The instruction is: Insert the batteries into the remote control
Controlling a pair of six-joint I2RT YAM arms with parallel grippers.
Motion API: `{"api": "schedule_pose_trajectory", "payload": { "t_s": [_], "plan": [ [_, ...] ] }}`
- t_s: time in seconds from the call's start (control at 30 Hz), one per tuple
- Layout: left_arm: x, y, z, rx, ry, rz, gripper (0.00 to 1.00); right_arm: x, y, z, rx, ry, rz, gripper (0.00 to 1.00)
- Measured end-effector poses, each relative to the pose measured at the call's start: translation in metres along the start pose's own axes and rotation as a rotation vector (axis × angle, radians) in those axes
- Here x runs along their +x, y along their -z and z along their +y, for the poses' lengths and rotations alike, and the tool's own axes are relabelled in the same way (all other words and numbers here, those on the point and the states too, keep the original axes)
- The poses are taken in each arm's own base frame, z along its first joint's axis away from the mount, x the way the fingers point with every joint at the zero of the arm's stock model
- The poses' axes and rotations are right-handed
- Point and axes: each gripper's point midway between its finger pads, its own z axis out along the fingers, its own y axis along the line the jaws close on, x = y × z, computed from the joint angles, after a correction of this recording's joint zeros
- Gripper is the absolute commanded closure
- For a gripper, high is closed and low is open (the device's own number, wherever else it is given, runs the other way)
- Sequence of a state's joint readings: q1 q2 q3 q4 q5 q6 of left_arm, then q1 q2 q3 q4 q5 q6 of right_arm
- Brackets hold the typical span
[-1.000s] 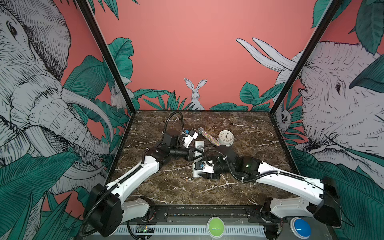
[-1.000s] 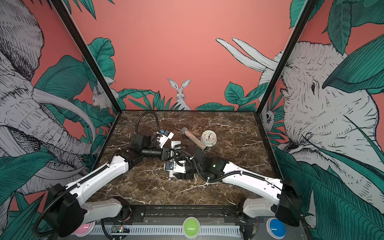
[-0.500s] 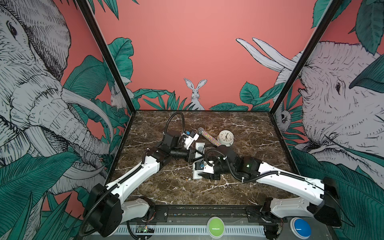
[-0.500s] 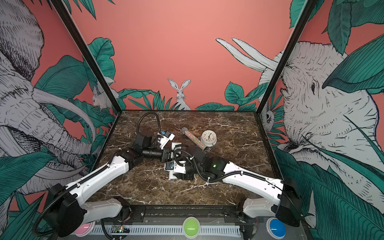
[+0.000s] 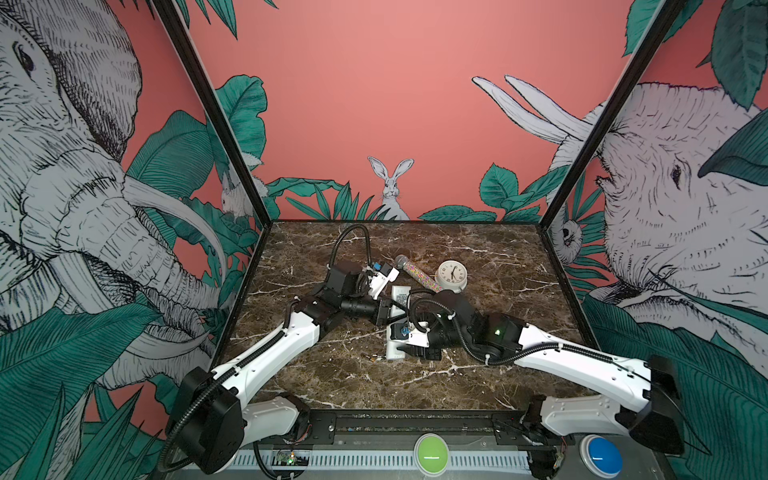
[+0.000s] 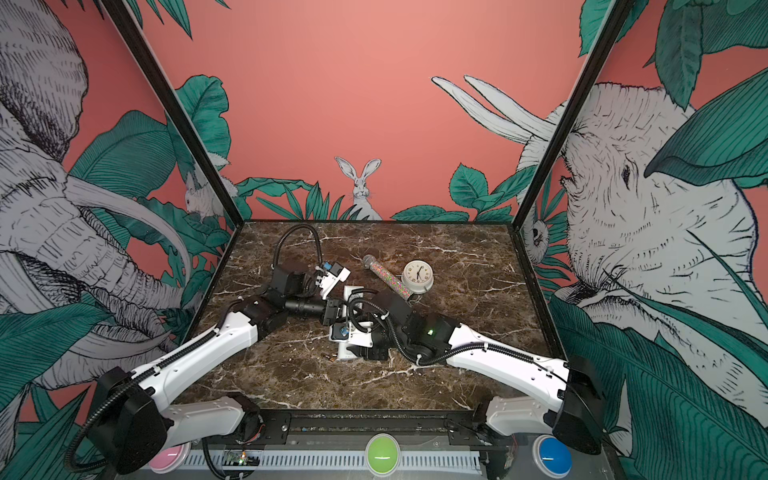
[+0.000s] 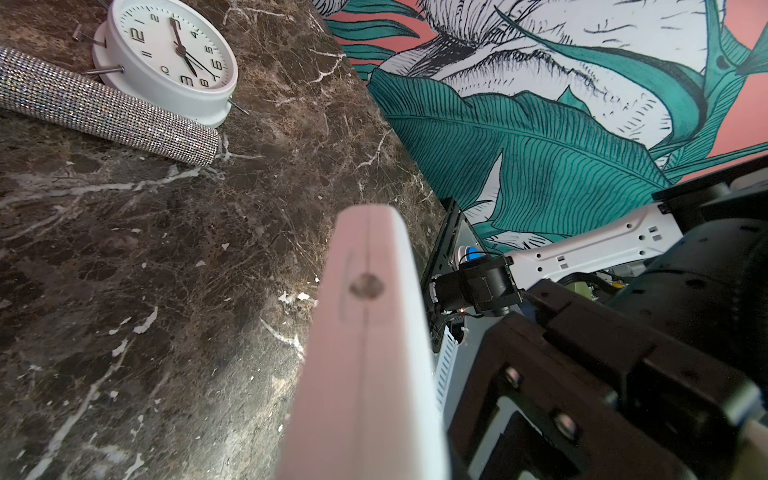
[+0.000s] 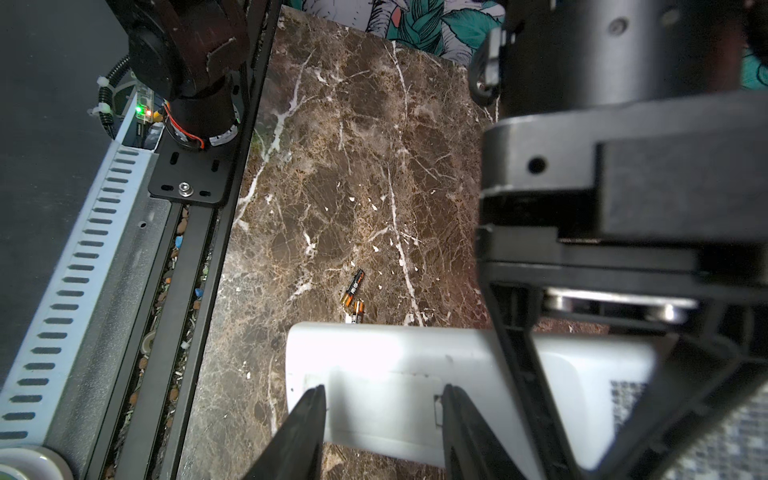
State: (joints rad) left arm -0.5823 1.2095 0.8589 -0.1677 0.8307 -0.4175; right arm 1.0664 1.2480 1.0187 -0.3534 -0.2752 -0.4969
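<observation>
Remote control (image 8: 395,370) unmoved — right gripper (image 8: 384,392) jaws narrower now, astride its back.

right gripper (image 8: 382,392): jaws stand closer together than a second ago; already narrower at the half-second mark, narrower again now. fingers (image 8: 307,424) now sit either side of the cover panel (image 8: 386,415) on the back of the remote (image 5: 393,347), close to its near end. in both top views the gripper's black tip has shifted a hair along that end, and a bit more white of the remote shows beside it. shifts small, hard to gauge from above
</observation>
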Motion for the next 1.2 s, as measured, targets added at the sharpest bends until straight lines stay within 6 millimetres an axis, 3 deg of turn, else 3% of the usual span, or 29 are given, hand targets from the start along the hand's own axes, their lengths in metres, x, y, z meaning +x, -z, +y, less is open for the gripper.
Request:
{"api": "schedule_pose_trajectory", "payload": {
  "t_s": [0.7,1.2],
  "plan": [
    [0.001,0.0,0.0007,-0.003,-0.014,0.003,1.0,-0.0033,0.0053,0.0024,-0.007,0.002,-0.015,0.55],
    [-0.0051,0.0001,-0.0011,0.002,-0.037,-0.019,1.0,-0.0055,0.0095,0.0028,0.005,0.0,-0.02,0.37]
  ]
}}
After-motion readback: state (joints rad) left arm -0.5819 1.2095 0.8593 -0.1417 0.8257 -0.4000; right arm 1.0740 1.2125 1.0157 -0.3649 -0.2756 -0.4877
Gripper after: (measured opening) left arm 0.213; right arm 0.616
